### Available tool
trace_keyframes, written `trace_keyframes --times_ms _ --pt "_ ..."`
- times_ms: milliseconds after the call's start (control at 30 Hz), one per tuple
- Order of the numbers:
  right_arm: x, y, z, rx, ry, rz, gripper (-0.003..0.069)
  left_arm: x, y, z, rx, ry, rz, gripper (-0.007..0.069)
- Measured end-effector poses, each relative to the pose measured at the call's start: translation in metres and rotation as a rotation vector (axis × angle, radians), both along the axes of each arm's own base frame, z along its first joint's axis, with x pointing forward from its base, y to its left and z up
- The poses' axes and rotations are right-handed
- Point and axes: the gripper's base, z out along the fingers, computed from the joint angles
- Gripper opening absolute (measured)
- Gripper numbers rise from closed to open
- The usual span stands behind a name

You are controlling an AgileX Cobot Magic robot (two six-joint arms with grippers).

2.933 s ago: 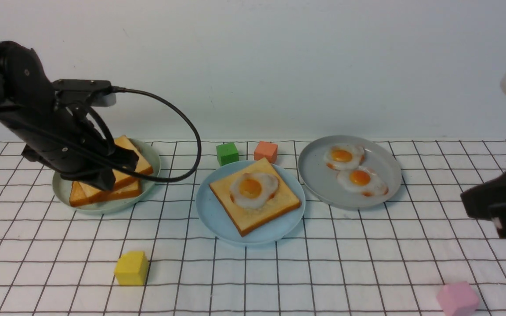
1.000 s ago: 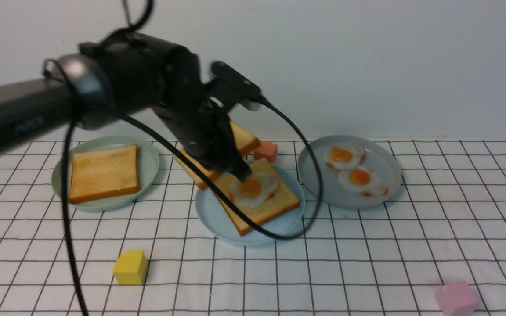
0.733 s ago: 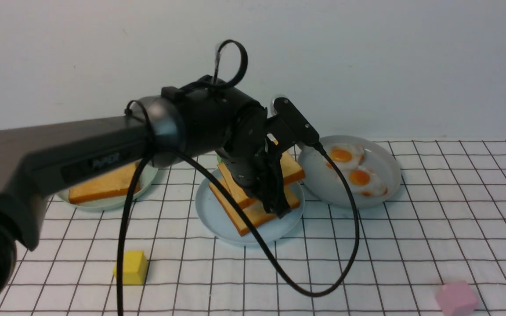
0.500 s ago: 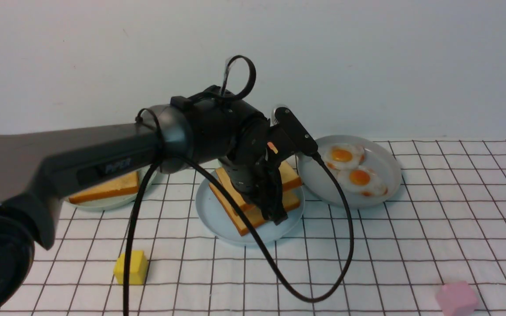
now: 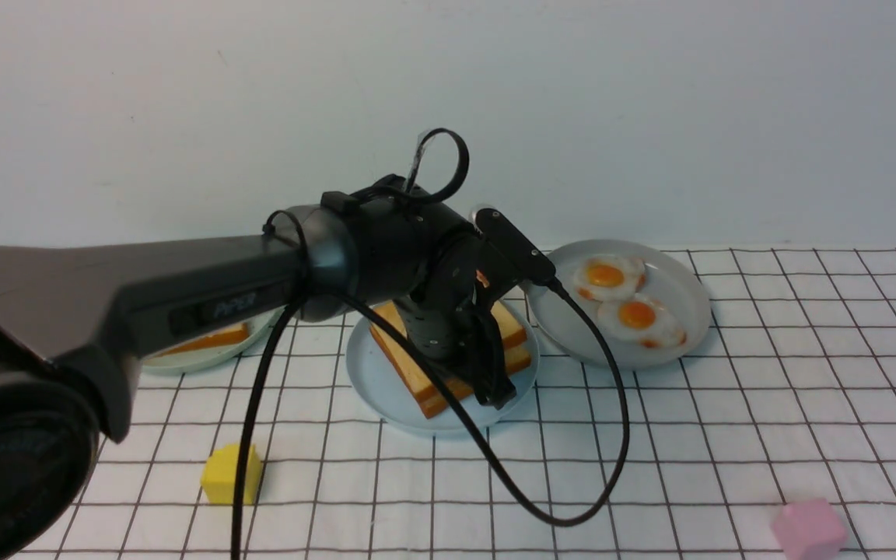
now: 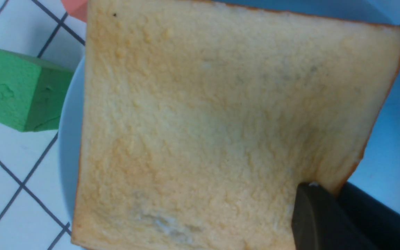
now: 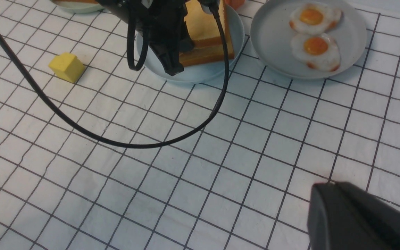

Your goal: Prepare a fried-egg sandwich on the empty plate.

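Now, from the left: the pale green plate (image 5: 199,362), at nine o'clock of the light blue plate (image 5: 378,381), shows one lone slice, half hidden by the left arm. Three seconds back it held two, and the egg lay bare on a single slice. The left gripper (image 5: 496,395) has since carried the top toast slice (image 6: 200,114) across. Half a second ago that slice rode higher and tilted; now it lies nearly flat. So the fried-egg sandwich (image 5: 514,346) stands stacked mid-plate, egg out of sight, and I judge only the release remains. The claw pinches that slice's edge at five o'clock. At two o'clock the grey plate (image 5: 693,303) holds two loose eggs (image 5: 638,315), unchanged. The right gripper (image 7: 356,218) has left the front view; it is closed.
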Motion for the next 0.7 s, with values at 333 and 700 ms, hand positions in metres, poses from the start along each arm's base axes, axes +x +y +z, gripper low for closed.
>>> trace_keyframes --times_ms 333,700 --pt "0.0 0.0 -0.001 -0.003 0.006 0.0 0.0036 -0.001 0.0 0.001 -0.007 0.007 0.009 0.0293" --pt "0.001 -0.002 0.0 -0.041 -0.018 0.001 0.0044 -0.054 0.028 0.137 -0.265 -0.025 0.106 0.0249"
